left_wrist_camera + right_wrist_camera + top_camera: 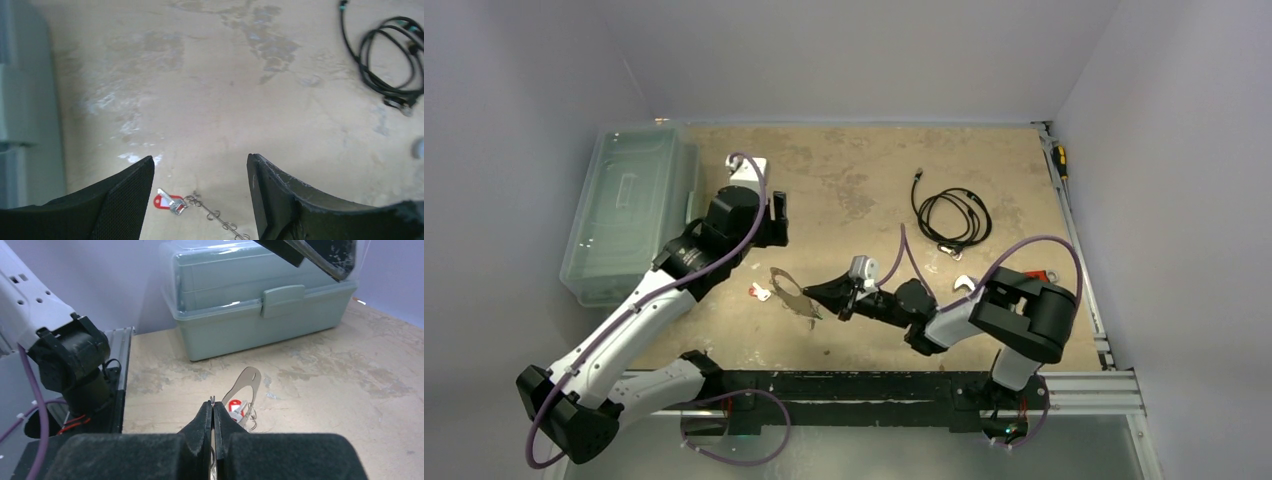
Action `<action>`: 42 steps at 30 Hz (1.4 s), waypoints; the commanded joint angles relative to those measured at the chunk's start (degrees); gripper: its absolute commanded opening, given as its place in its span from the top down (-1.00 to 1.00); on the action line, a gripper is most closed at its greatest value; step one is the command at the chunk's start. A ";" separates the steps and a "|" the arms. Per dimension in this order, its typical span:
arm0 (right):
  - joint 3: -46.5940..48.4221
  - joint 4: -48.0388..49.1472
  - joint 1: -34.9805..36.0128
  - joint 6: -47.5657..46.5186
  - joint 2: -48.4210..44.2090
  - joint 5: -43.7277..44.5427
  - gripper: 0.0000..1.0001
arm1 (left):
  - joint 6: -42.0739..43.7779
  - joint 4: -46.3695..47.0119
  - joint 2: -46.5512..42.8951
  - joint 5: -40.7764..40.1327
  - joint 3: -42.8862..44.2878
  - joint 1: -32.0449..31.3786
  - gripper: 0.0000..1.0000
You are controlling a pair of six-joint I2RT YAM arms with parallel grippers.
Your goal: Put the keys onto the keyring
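My right gripper (pixel 816 296) (pixel 212 405) is shut on a thin metal edge of the keyring (pixel 792 293), well above the table at centre. The pale oval loop (pixel 246 383) reaches out ahead of its fingertips, tilted up. A red-headed key (pixel 759 292) (pixel 235 407) hangs in the air at the loop's left side, touching it, with small wire rings there. My left gripper (pixel 776 212) (pixel 200 160) is open and empty, above and beyond the loop. Its view shows the red key (pixel 167 202) and the keyring edge-on (pixel 220 220). A red thing (pixel 1036 274) lies at the right.
A pale green toolbox (pixel 629 210) (pixel 260 295) stands at the left edge. A black coiled cable (pixel 949 215) (pixel 385 60) lies at back right. A small silver piece (pixel 964 283) lies near the right arm. A yellow-handled tool (pixel 1061 160) lies on the right rail.
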 commanded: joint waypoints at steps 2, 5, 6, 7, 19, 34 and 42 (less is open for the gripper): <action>-2.53 20.54 -0.32 2.85 -6.62 2.65 1.00 | 3.12 8.49 1.18 15.86 0.63 -0.54 -0.34; -4.13 19.78 -0.37 2.59 -11.19 5.91 1.00 | 3.87 10.92 1.84 20.64 0.98 -0.55 -0.35; -4.46 18.97 -0.40 2.59 -13.48 7.29 1.00 | 4.15 11.72 1.87 22.25 1.04 -0.56 -0.36; -4.66 17.99 -0.41 2.52 -15.21 8.25 1.00 | 4.38 12.64 1.76 24.17 0.99 -0.57 -0.36; -3.32 -1.99 -0.46 7.73 -35.20 29.45 1.00 | 4.06 26.03 -0.92 46.60 1.13 -0.48 -0.27; -7.27 10.09 -0.68 9.43 -38.14 11.52 1.00 | -1.14 41.70 -0.76 72.91 -3.62 -1.29 -0.14; -6.02 7.58 -1.35 9.33 -38.54 9.68 1.00 | -1.50 43.50 -3.04 73.81 -4.99 -2.94 -0.15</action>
